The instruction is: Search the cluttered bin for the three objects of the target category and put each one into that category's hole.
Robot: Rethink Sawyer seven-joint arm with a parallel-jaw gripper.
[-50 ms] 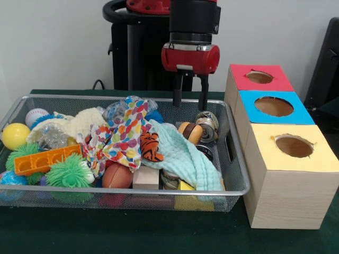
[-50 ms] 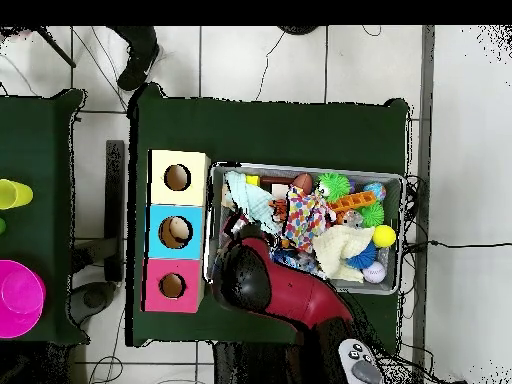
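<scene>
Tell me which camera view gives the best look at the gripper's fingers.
The front view: the gripper hangs above the bin's far right end, both black fingers in full sight, parted, nothing between them. In the overhead view the arm's own body covers them, so the fingers do not show at all.

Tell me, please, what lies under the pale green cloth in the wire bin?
The pale green cloth drapes over a wooden block and a yellow block, whose edges peek out below. A tiger-striped toy overlaps its left edge. Anything deeper is covered.
</scene>
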